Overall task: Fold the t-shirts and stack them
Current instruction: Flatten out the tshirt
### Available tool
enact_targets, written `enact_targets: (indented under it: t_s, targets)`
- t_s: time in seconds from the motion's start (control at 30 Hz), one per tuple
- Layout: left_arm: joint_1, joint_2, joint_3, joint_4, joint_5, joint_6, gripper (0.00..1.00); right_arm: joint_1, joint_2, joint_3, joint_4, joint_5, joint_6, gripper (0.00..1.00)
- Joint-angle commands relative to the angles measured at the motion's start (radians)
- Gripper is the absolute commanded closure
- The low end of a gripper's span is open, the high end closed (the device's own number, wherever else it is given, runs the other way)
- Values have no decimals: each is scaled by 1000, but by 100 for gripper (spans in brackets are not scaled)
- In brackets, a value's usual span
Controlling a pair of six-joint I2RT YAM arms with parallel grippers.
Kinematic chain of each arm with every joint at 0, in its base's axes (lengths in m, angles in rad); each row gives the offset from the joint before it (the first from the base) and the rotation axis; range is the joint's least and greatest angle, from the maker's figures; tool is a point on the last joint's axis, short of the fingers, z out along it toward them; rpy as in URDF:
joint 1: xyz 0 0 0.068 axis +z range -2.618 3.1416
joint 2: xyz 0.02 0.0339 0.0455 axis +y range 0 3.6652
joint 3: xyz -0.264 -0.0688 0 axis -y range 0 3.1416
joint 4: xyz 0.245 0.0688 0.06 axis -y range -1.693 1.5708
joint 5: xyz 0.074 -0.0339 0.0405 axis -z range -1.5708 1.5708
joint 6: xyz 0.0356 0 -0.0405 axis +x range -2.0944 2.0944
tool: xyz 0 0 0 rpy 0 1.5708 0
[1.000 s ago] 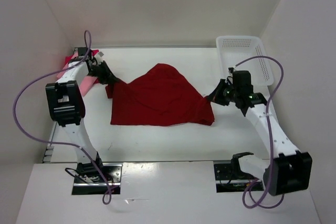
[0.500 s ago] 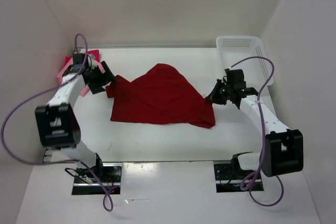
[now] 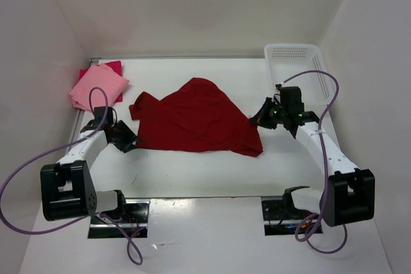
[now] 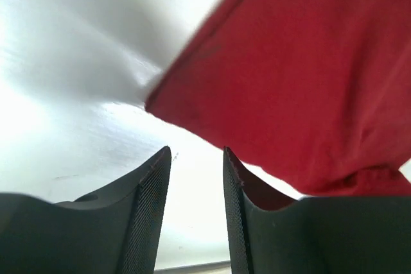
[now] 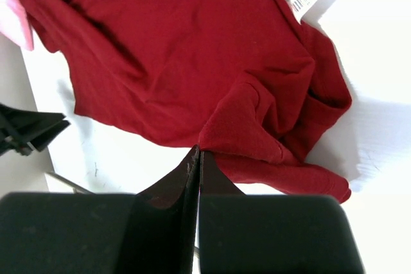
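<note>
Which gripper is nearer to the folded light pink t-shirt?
Left. The left gripper sits just in front of the light pink t-shirt, toward the arm bases; the right gripper is across the table, at the dark red t-shirt's opposite edge.

Overhead view from behind; two close wrist views; dark red t-shirt (image 3: 196, 120) in all

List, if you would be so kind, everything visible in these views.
dark red t-shirt: one, dark red, spread rumpled mid-table
light pink t-shirt: one, light pink, folded, far-left corner, atop the magenta one
magenta t-shirt: one, bright magenta, beneath it, edges showing
basket: one, white perforated, far-right corner
table: one, white
cables: two, purple, one looping off each arm
left gripper: black, open, by the red shirt's near-left corner
right gripper: black, shut, apparently pinching the red shirt's right edge
</note>
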Motion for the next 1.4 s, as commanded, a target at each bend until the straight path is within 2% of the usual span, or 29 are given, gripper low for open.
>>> enact_targets:
  t_s: [0.0,0.4,0.5,0.53,0.57,0.6,0.63,0.8,0.87,1.0,1.07,1.13,1.23,1.27,1.37]
  targets:
    - [3,38,-20,80,-31,-100,54,-8,-40,-21,48,-25,4,100]
    - [3,145,-87,229,-100,-212,55,-8,-58,-40,59,-45,4,100]
    - [3,173,-74,261,-100,-221,66,-8,-58,-40,59,-55,13,100]
    - [3,187,-55,261,-111,-212,82,-8,-58,-49,59,-55,13,100]
    - [3,187,-42,243,-111,-212,91,-8,-58,-49,59,-55,22,100]
    - [3,176,-2,205,-111,-195,98,-8,-67,-60,59,-55,22,100]
    - [3,159,24,186,-111,-163,100,-8,-67,-60,59,-55,34,100]
    - [26,27,260,47,-162,-52,100,14,-115,-129,68,-94,115,100]
    - [102,18,367,34,-117,-25,100,48,-141,-139,57,-113,143,100]
    - [161,92,423,34,-4,-14,100,204,-175,12,-44,-164,168,100]
    - [161,101,407,69,18,-25,100,223,-268,11,-104,-101,191,100]
    - [172,110,397,82,18,-25,100,212,-427,-114,-139,-87,279,100]
    - [172,156,419,82,39,-25,100,192,-536,-352,-172,-114,371,100]
    - [172,177,432,92,49,-25,100,192,-555,-397,-172,-125,398,98]
    - [172,198,433,103,76,-25,100,192,-629,-474,-110,-83,496,81]
